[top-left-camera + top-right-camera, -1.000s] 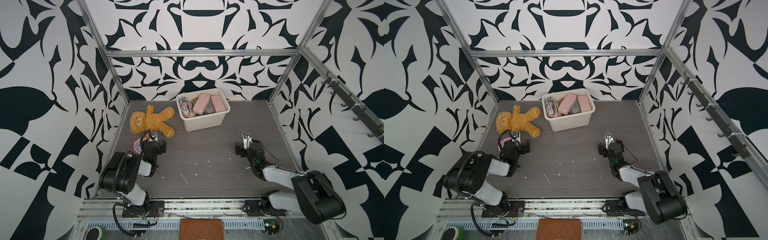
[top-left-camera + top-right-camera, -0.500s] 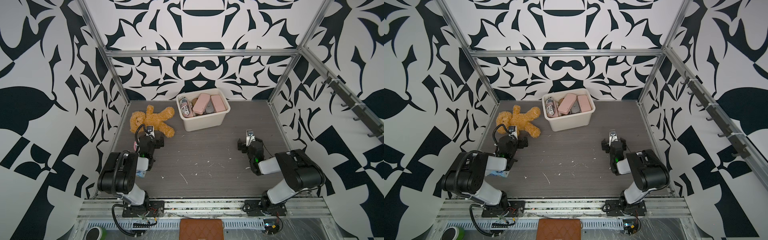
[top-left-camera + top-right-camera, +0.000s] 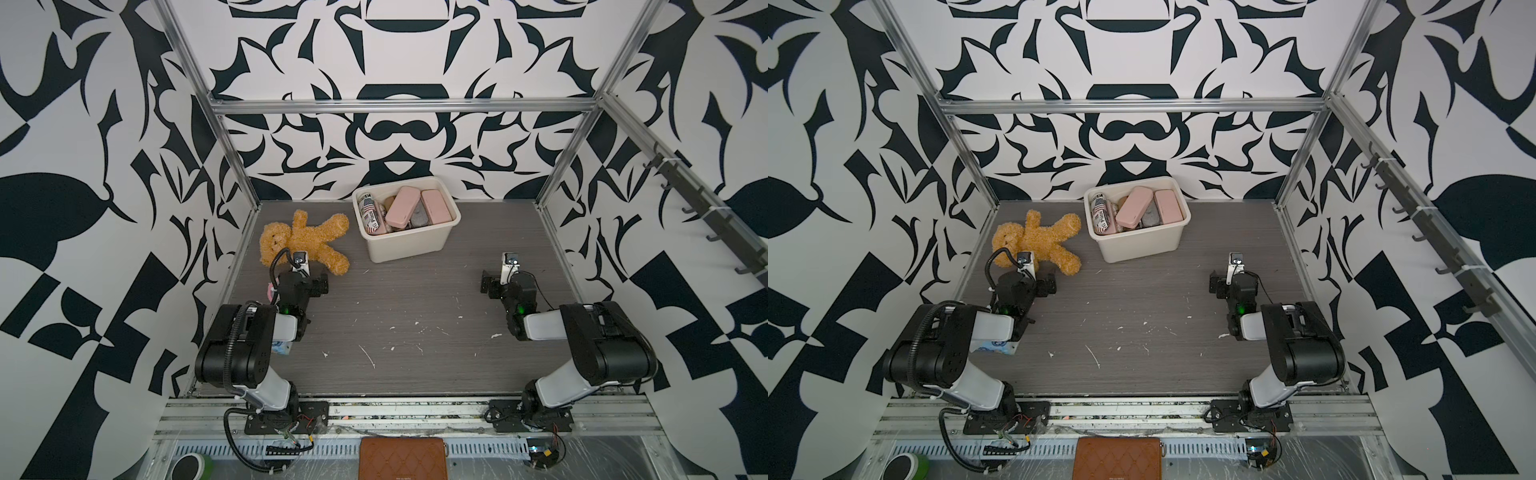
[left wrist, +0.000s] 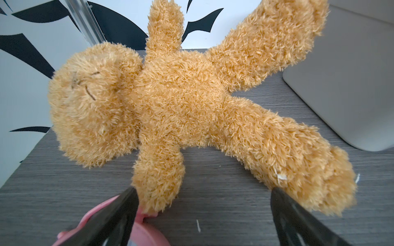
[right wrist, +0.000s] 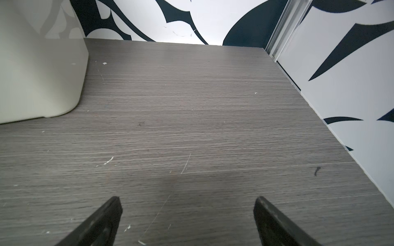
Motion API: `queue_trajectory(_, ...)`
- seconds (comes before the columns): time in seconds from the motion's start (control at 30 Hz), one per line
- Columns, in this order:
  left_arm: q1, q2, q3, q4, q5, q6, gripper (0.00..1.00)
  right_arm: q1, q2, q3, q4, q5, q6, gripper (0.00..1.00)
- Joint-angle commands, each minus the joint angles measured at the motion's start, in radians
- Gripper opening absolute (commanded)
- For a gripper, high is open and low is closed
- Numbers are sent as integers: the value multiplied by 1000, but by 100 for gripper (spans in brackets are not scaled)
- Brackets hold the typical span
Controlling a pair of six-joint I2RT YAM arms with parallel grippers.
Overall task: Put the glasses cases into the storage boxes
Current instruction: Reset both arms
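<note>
1. Desk: open grey boards before the storage box; patterned walls hem three sides; teddy bear just beside the box.
2. Glasses cases: two pink, one grey, one newsprint, all inside the box, well apart from both sets of fingers.
3. Left fingers: spread, empty, past the bear from the box.
4. Right fingers: spread, empty, over bare desk near the box.
5. Pink object: under a left finger, cut off, kind unclear.
</note>
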Motion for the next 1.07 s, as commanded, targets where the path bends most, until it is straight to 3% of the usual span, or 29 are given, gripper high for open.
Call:
queue_trajectory(0.0,2,-14,-5,1,8,-7,99,6,-14,-4,17,-8,15,100)
queue_trajectory(1.03,2,-14,-6,1,8,-7,99,27,-11,-4,21,14,-6,100)
